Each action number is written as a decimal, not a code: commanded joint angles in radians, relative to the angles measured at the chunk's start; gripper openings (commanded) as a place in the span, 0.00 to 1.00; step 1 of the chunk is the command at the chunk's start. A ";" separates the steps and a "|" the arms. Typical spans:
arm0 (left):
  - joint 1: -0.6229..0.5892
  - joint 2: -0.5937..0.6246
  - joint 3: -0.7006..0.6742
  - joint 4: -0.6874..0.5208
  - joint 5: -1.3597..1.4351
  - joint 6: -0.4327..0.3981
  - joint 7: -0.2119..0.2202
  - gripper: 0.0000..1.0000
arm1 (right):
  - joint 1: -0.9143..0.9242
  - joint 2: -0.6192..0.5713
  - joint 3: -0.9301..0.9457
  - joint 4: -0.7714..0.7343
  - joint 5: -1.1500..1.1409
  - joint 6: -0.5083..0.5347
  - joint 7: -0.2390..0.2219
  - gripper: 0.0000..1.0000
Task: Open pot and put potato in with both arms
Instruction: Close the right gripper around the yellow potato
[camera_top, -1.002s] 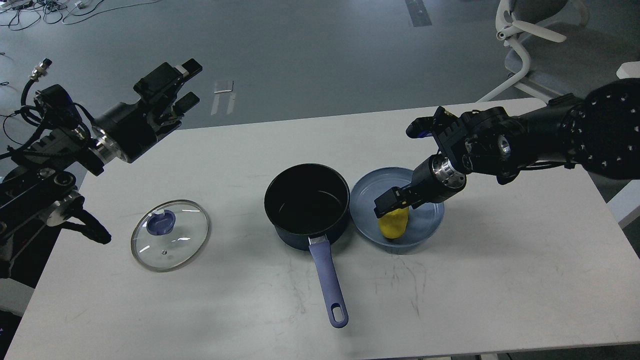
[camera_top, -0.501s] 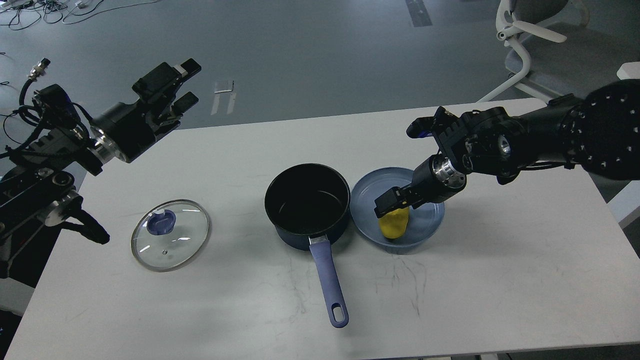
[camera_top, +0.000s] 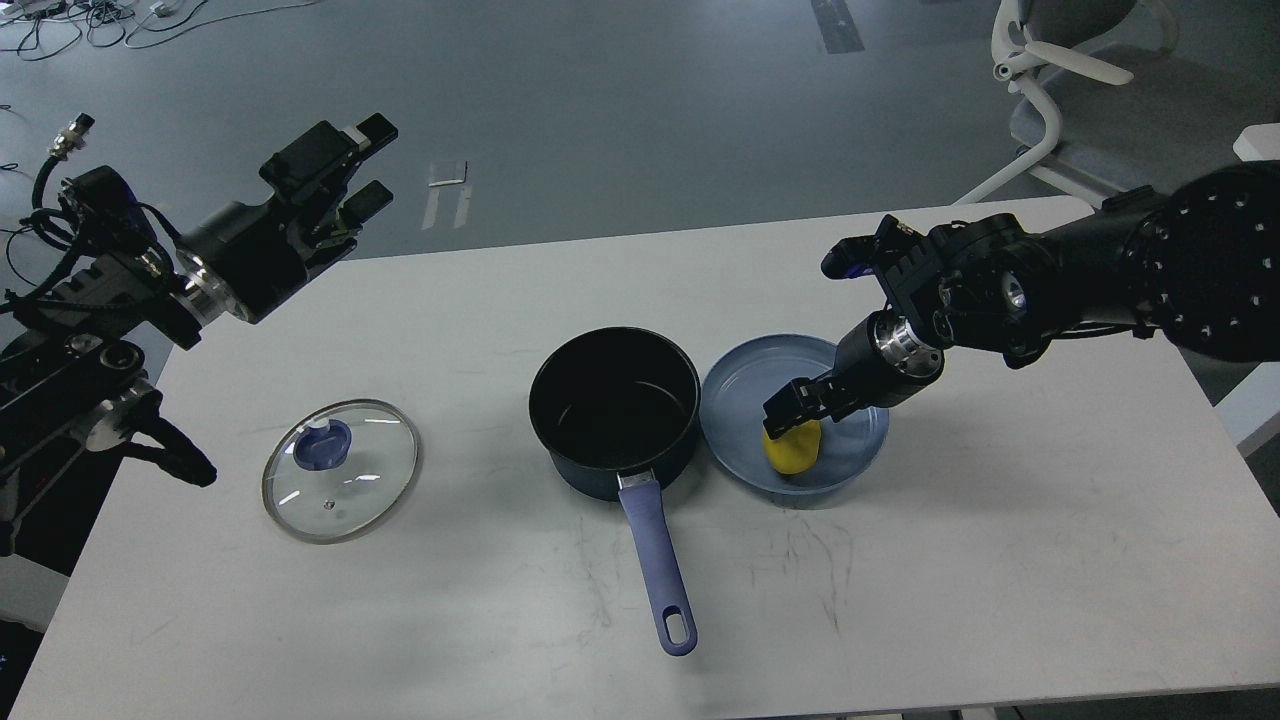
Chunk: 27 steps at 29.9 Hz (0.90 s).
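Note:
The dark navy pot (camera_top: 613, 410) stands open in the middle of the white table, its lavender-blue handle (camera_top: 655, 560) pointing toward me. Its glass lid (camera_top: 340, 470) with a blue knob lies flat on the table to the left. The yellow potato (camera_top: 794, 452) sits in the light-blue plate (camera_top: 740, 385) just right of the pot. My right gripper (camera_top: 795, 408) reaches down into the plate and is still mostly open around the potato's top. My left gripper (camera_top: 368, 165) is open and empty, raised above the table's back left corner.
The plate touches or nearly touches the pot's right side. A white office chair (camera_top: 1050, 80) stands beyond the table's back right corner. Cables lie on the grey floor at the back left. The table's left edge is close under my left arm.
My right gripper has shifted slightly right and closed slightly around the potato, which now looks slightly shorter and rounder. My left arm has barely moved.

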 joint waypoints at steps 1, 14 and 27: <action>0.001 0.006 0.001 0.000 0.000 0.000 0.000 0.98 | 0.000 0.000 0.004 0.000 0.001 0.000 0.000 0.87; 0.000 0.017 -0.002 -0.006 -0.003 -0.011 0.000 0.98 | 0.002 0.000 0.004 0.000 0.026 0.012 0.000 0.57; 0.001 0.015 -0.003 -0.014 -0.005 -0.011 0.000 0.98 | 0.003 0.000 0.004 0.000 0.026 0.015 0.000 0.27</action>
